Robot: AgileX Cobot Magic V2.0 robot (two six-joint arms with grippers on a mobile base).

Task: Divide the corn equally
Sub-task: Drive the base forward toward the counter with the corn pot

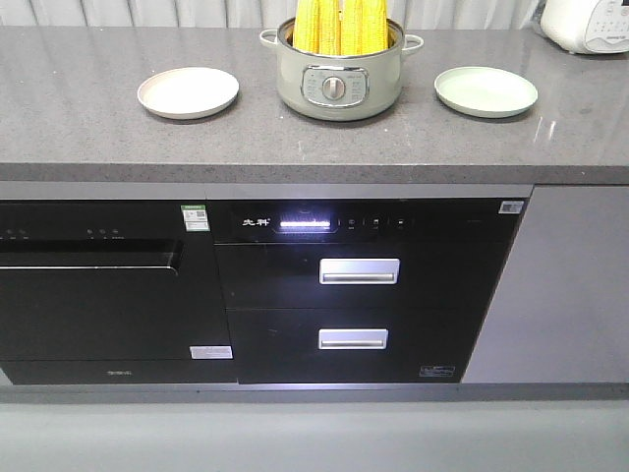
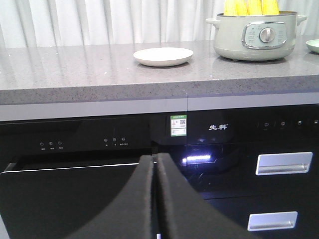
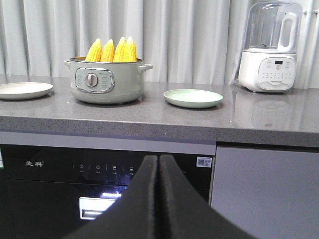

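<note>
**A:** Yellow sits all in one place: the corn (image 1: 342, 25) stands upright in the pot (image 1: 339, 88), at twelve o'clock in the front view. How many cobs do you count?

**B:** Four in the right wrist view, points up and packed side by side. None lies on either plate.

**A:** So the cream plate (image 1: 188, 92) at nine o'clock of the pot and the green plate (image 1: 486, 90) at three o'clock are both bare?

**B:** Both bare, and each well apart from the pot on the grey counter (image 1: 88, 138).

**A:** And the arms?

**B:** Low, facing the cabinet fronts below the counter edge. The left gripper (image 2: 155, 160) has its fingers pressed together with nothing between them. The right gripper (image 3: 158, 160) is clenched on nothing too.

**A:** Then I judge the task to be at its very start, with the first pick not yet begun.

**B:** Agreed. Equal shares should mean two cobs per plate. For the next move, one arm has to rise above counter level, spread its jaws, and come down over the outermost cob on its own side.

**A:** Anything awkward?

**B:** Probably. The cobs touch, so closing on one may drag its neighbour, and the tapered tips look easy to slip off. A grip further down the cob seems safer.
</note>
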